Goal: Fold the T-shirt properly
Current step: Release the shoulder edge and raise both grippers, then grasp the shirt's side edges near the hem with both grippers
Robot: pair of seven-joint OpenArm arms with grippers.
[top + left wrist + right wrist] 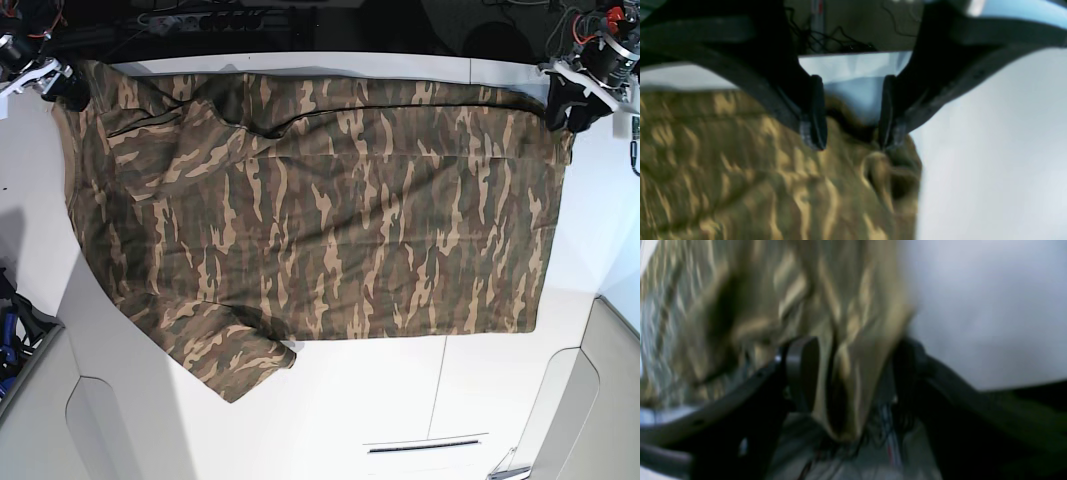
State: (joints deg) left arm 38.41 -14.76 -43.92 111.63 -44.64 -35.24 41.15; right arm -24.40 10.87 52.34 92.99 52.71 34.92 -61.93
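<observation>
The camouflage T-shirt (330,210) lies spread on the white table (380,400), one sleeve (235,365) pointing to the near left. My left gripper (851,133) is open at the shirt's far right corner (565,105); its fingertips (815,133) hang above the cloth edge, with bare table showing between them. My right gripper (853,373) sits at the far left corner (65,88). Its jaws stand apart above a loose fold of the shirt (853,340). Both wrist views are blurred.
The table's far edge (300,58) runs just behind the shirt, with cables and dark floor (846,30) beyond it. Bare white table lies to the right (990,150) and along the near side. A blue object (12,325) sits at the left edge.
</observation>
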